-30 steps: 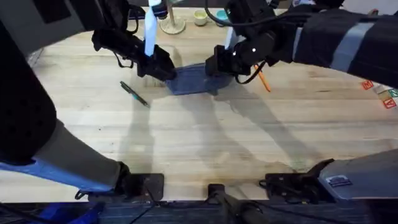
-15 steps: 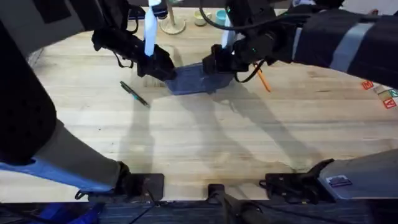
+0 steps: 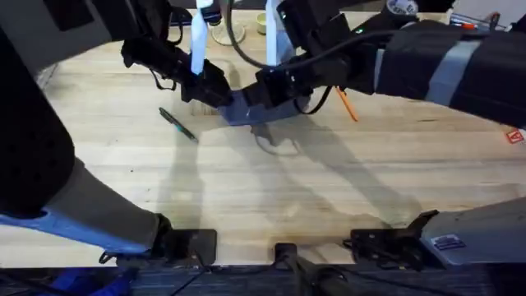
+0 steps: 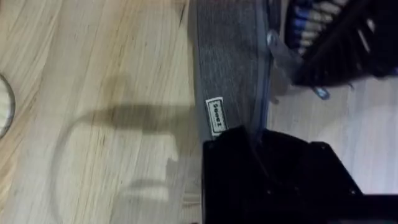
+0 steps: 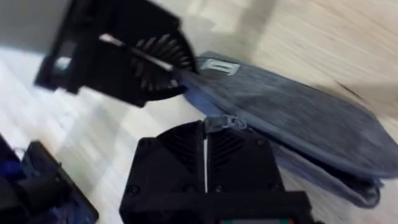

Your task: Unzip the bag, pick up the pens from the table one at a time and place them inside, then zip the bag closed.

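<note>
The blue-grey bag lies at the far middle of the table. My left gripper is shut on the bag's left end, seen close in the left wrist view as grey fabric with a small label. My right gripper sits over the bag's left half, shut on the metal zip pull. The bag stretches away behind the pull, with the left gripper right next to the pull. The orange pen lies right of the bag. The dark pen lies to its left.
A white stand and a small cup stand at the back edge behind the bag. Coloured blocks lie at the far right edge. The near half of the table is bare wood.
My right gripper has slid left along the bag, from its right end toward the left gripper. The left gripper and both pens have stayed put.
</note>
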Motion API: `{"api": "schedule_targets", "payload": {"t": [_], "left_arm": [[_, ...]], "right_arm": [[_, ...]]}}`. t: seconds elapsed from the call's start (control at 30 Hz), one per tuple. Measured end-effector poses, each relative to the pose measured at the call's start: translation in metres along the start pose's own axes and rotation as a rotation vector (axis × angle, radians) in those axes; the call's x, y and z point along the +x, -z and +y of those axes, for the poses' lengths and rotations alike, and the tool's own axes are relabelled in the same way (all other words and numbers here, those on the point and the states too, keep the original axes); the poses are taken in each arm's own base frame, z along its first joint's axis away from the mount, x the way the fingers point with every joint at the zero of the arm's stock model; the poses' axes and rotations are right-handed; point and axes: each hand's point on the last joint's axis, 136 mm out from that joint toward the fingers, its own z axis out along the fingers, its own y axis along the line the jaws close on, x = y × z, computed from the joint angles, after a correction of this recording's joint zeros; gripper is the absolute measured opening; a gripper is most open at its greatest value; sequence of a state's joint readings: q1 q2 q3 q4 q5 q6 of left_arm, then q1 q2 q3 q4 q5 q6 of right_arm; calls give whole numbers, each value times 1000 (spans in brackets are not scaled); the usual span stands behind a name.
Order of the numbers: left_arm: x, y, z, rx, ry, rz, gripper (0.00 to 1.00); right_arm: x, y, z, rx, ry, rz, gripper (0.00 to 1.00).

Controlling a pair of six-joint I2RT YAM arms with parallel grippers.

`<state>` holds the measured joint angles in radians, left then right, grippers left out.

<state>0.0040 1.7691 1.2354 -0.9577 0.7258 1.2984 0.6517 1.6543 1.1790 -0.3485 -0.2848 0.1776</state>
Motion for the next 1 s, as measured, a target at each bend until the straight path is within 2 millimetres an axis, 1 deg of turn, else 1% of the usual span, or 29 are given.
{"api": "schedule_targets", "payload": {"t": [0.13, 0.23, 0.4, 0.57, 0.73, 1.0], "left_arm": [[0, 0, 0, 0, 0, 0, 42], [1, 0, 0, 2, 2, 3, 42], [4, 2, 1, -6, 10, 11, 43], [6, 3, 2, -10, 16, 16, 42], [12, 5, 6, -27, 5, 38, 43], [14, 7, 9, -40, 4, 48, 43]], "right_arm": [[-1, -1, 7, -13, 88, -5, 31], [-3, -3, 15, -24, 166, -20, 31], [-16, -6, 33, -42, 272, -82, 31], [-21, -8, 42, -37, 330, -112, 31], [-25, -19, 46, -39, 364, -131, 31], [-31, -23, 46, -40, 387, -158, 31]]}}
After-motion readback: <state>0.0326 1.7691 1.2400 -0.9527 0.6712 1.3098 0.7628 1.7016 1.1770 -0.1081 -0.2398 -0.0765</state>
